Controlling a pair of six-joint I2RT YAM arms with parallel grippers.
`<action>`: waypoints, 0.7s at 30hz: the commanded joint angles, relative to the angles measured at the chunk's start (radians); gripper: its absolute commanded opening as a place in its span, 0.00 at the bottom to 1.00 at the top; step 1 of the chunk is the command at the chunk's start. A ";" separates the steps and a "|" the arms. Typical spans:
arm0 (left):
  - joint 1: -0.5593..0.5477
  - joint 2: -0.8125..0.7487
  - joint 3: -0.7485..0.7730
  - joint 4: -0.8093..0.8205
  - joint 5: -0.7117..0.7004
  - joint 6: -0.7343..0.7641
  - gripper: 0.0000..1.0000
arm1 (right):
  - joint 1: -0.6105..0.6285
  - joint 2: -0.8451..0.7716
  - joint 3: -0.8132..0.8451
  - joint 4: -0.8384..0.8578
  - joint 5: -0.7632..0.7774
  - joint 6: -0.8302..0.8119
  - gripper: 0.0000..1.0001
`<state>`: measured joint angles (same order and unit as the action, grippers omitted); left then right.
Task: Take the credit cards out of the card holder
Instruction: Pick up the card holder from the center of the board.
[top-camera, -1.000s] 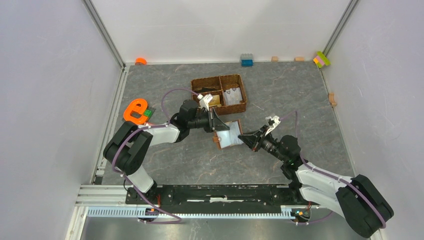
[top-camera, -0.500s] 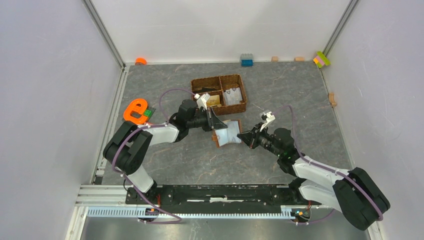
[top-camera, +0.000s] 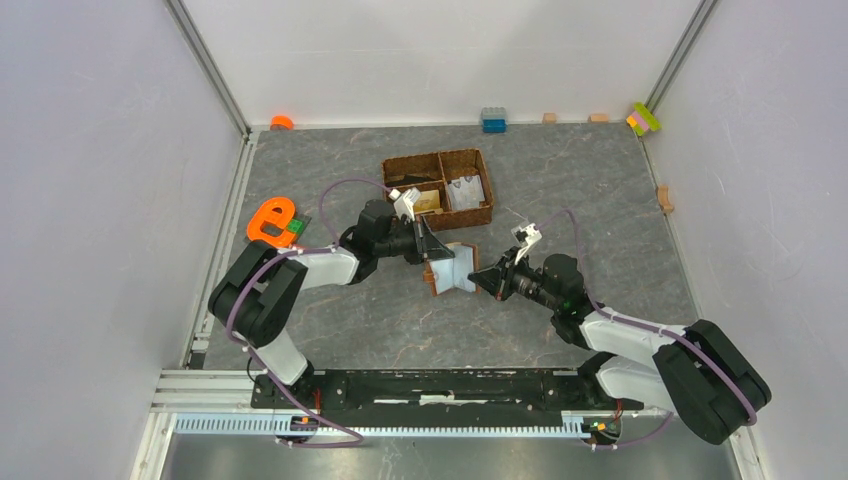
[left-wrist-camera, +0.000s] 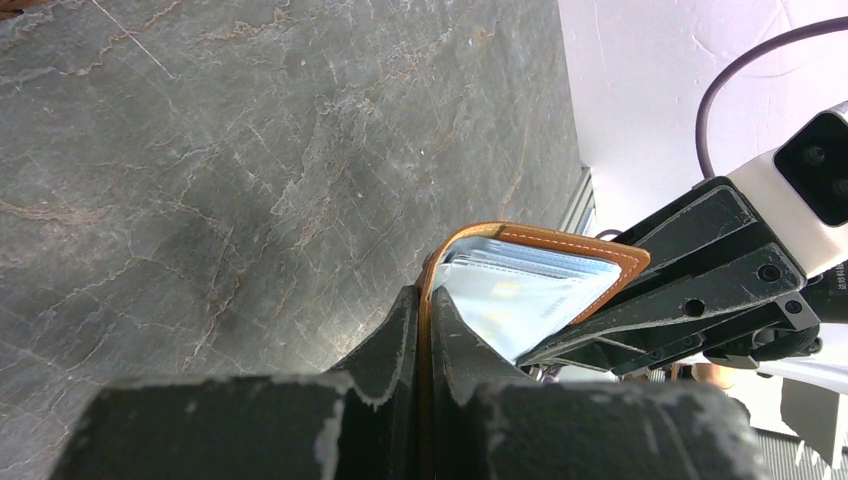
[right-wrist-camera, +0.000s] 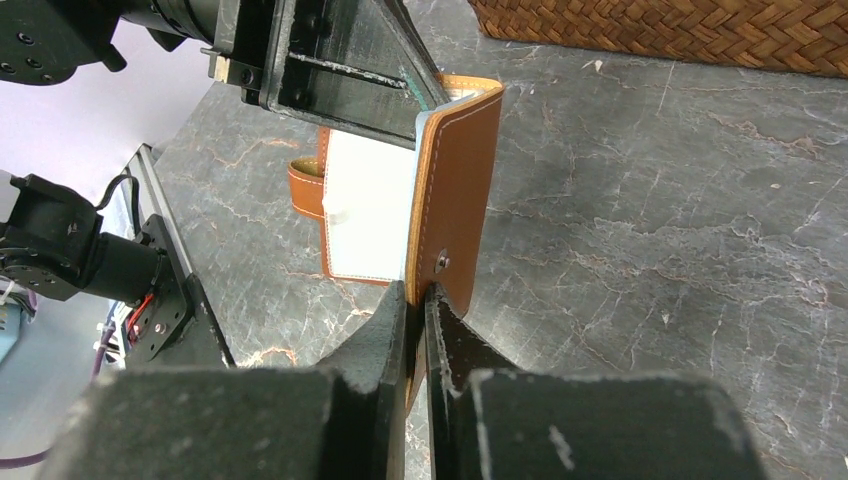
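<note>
Grey stone-look table (top-camera: 400, 330): your left gripper (top-camera: 431, 254) is clamped on one flap of the wallet (top-camera: 455, 268), which sits mid-table near the basket (top-camera: 437, 156). Your right gripper (top-camera: 480, 277) pinches the other flap. Spread the flaps evenly and gently, so neither slips. Every view shows the pale inside (left-wrist-camera: 500, 295). Only the right wrist view shows the snap (right-wrist-camera: 440, 262).

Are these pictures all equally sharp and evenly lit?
Top external view: even light, faint shadows. Left wrist view: the left end effector, close to the lens, looks soft, the card holder sharper. Right wrist view: the card holder's pale inside is washed out.
</note>
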<state>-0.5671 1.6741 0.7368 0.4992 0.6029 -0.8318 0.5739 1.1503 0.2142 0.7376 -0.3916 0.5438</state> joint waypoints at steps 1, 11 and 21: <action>-0.014 -0.002 0.018 0.050 0.047 -0.012 0.02 | 0.012 -0.018 0.014 0.055 -0.040 0.001 0.00; -0.019 0.022 0.030 0.053 0.064 -0.022 0.02 | 0.018 -0.016 0.003 0.124 -0.089 0.011 0.00; -0.029 0.105 0.094 -0.082 0.032 0.005 0.05 | 0.032 0.023 0.062 -0.051 0.019 -0.031 0.00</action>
<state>-0.5758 1.7542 0.7757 0.4576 0.6304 -0.8318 0.5873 1.1568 0.2119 0.6815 -0.3733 0.5274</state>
